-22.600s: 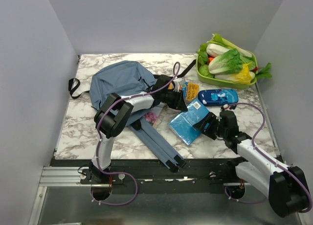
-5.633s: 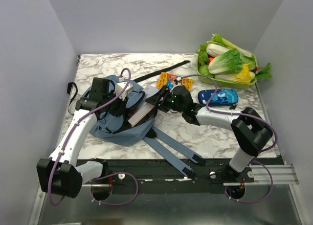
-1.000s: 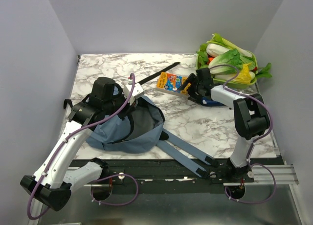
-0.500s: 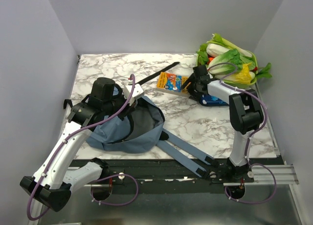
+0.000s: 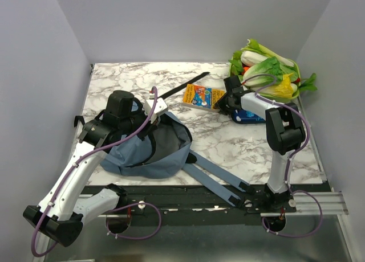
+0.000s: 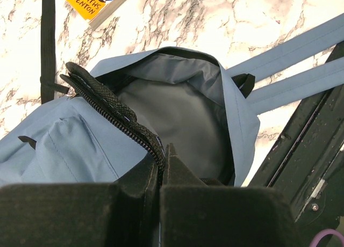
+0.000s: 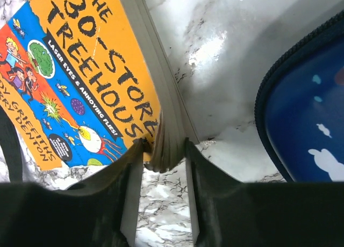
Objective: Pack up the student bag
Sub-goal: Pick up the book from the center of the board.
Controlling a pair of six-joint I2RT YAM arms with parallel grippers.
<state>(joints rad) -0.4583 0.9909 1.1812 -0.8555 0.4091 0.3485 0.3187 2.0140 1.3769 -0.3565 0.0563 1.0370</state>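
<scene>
Closest in: looking at the student bag (image 5: 145, 151), slumped on the marble with its mouth gaping wide. Got the shoulder straps (image 5: 214, 174) trailing off its near-right side toward the table edge. Got the left gripper (image 6: 162, 153) clamped tight on the bag's zipper rim at the top lip, propping the opening up. Good, keep that pinned and lifted.

Further out, past the bag's far-right side: spot the orange paperback (image 7: 80, 70) flat on the marble, well apart from the bag. Got the right gripper (image 7: 164, 150) pinching the book's corner, one finger on the cover, the other against the page edge. Looks like contact on both. Only a corner bite though, so probably floppy.

For the step in hand, just guessing: squeeze firm before lifting, raise slow, watch for pages fanning or the book swinging. Carry it back to the bag, aim under the held lip, avoid snagging the black strap (image 5: 182, 86) lying off the bag's far side.

Farther right of the bag again: blue pencil case (image 7: 306, 96) just beside the book, then leafy greens (image 5: 265, 68) way out back.
</scene>
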